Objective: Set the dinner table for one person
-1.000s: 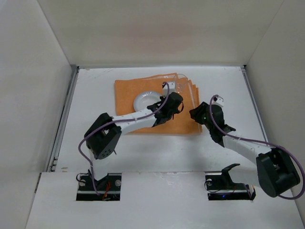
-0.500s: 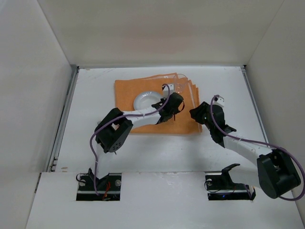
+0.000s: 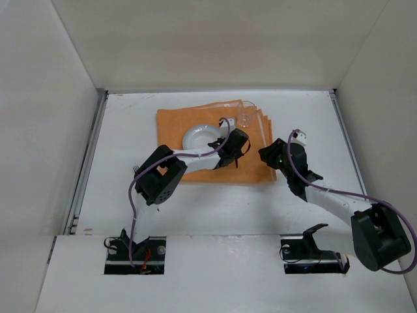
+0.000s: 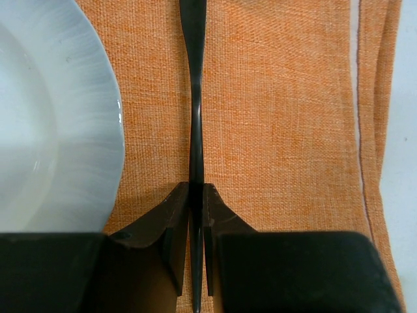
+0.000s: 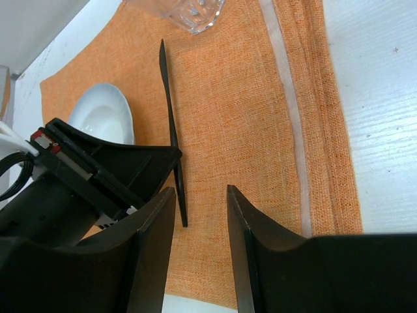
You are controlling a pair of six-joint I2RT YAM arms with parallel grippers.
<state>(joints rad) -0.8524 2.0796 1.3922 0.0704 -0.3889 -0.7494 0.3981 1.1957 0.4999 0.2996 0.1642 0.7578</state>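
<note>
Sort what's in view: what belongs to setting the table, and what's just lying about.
Belongs to the job:
dinner table
orange mat
white plate
clear glass
black utensil, clamped in the left gripper
right gripper, open and holding nothing

Just there:
white surrounding walls
white panel over the arm bases

Orange woven cloth placemat (image 3: 172, 127) with a round white ceramic plate (image 3: 197, 136) left of its middle, slim black utensil (image 4: 195, 98) just right of the plate, clear glass tumbler (image 3: 247, 118) near the far right corner.
</note>
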